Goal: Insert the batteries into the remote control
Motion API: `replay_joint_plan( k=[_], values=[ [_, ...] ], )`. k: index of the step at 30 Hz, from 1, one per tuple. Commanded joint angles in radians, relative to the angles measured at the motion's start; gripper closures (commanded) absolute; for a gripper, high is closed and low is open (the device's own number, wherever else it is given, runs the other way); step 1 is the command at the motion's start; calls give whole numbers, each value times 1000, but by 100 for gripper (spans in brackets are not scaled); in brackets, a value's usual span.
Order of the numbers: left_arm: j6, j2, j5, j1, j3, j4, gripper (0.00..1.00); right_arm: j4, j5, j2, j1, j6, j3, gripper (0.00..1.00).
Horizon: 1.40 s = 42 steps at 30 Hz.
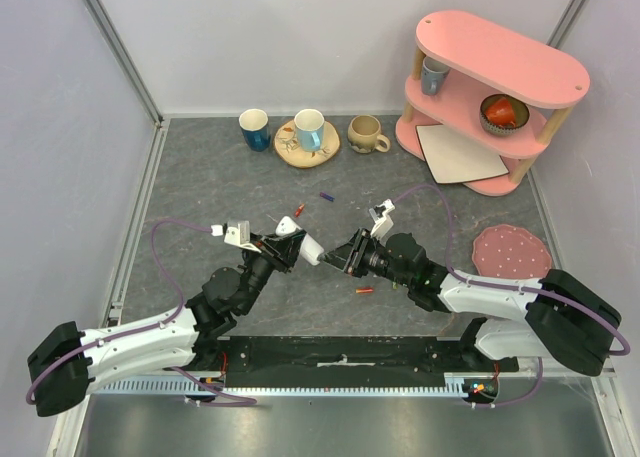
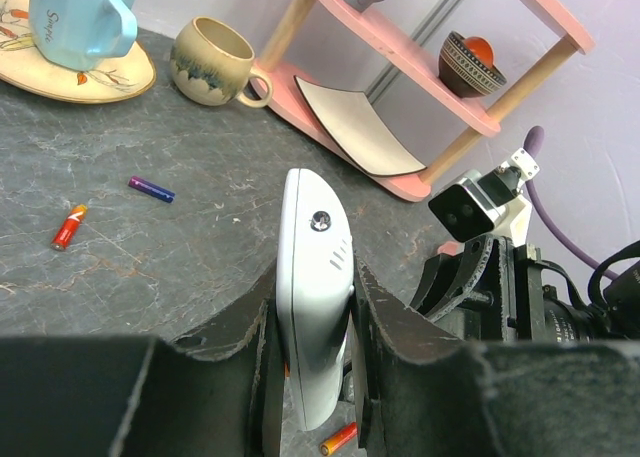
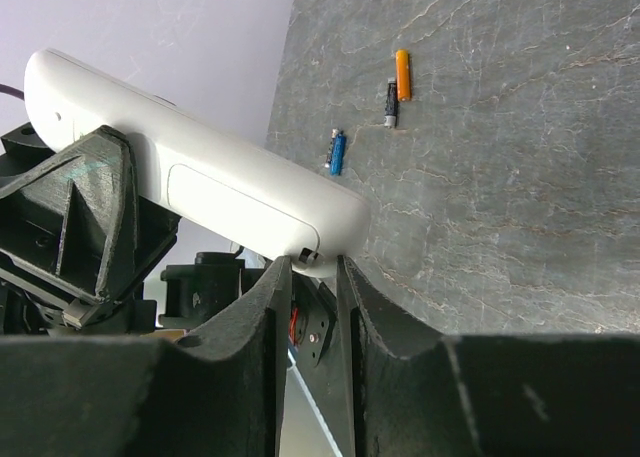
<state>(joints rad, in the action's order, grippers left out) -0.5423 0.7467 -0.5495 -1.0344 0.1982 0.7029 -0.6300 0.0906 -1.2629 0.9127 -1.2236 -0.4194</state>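
My left gripper (image 1: 300, 245) is shut on the white remote control (image 1: 312, 249) and holds it above the table. In the left wrist view the remote (image 2: 312, 277) stands edge-on between the fingers. My right gripper (image 1: 342, 257) meets the remote's free end. In the right wrist view its jaws stand narrowly apart, at the rounded end of the remote (image 3: 200, 182) by the battery cover's latch. Batteries lie loose on the table: a red-orange one (image 1: 298, 210), a purple one (image 1: 326, 196) and an orange one (image 1: 365, 291). The right wrist view shows an orange one (image 3: 402, 74), a dark one (image 3: 389, 105) and a blue one (image 3: 337, 151).
A pink two-tier shelf (image 1: 500, 77) stands at the back right with a bowl (image 1: 502, 112), a cup and a white square card (image 1: 458, 153). Mugs (image 1: 254, 129) (image 1: 366, 133) and a plate with a blue mug (image 1: 308, 137) line the back. A pink dotted coaster (image 1: 512, 249) lies at the right.
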Motion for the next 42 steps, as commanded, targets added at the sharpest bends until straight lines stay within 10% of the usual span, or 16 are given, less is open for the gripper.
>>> replay_joint_plan(
  k=[1, 42],
  values=[
    [27, -9, -29, -13, 35, 26, 98, -37, -34, 11, 3, -10, -30, 69],
    [8, -17, -32, -32, 21, 27, 98, -37, 18, -70, 3, -22, -88, 100]
  ],
)
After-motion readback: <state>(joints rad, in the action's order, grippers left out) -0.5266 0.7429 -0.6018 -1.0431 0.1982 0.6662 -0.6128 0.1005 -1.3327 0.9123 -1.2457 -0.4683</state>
